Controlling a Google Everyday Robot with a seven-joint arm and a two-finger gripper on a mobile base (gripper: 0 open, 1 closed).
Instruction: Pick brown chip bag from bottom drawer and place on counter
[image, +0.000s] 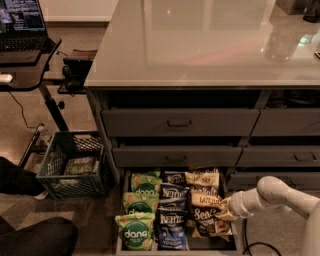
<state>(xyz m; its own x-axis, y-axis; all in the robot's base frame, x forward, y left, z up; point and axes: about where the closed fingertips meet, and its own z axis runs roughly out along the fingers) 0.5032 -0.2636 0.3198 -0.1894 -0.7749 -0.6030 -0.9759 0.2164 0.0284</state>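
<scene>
Bottom drawer (120, 239): pulled open at the near foot of the cabinet, dark grey with low walls, packed with three columns of chip bags running near to far.
Green bags (136, 231): left column, marked "dang".
Blue bags (172, 220): middle column, "Kettle" lettering.
Brown chip bag (204, 218): nearest bag of the right column, held by the gripper, being lifted out of the drawer; crinkled, with a cream-tan top, a dark brown lower half and large white lettering beginning "Sea". More bags of the same kind lie behind it, towards the cabinet.
Gripper (224, 210): low at the right edge of the drawer, right against the brown chip bag's right side; it is closed on the bag.
Arm (280, 194): pale, reaching in from the near right.
Crate (72, 165): green-grey lattice on the floor, left of the cabinet.
Drawer fronts (180, 122): grey, with bar handles, above the open drawer.
Counter (200, 45): glossy pale-grey top, with reflections at its far right.
Desk (22, 62): black, far left, carrying a laptop (20, 22).
</scene>
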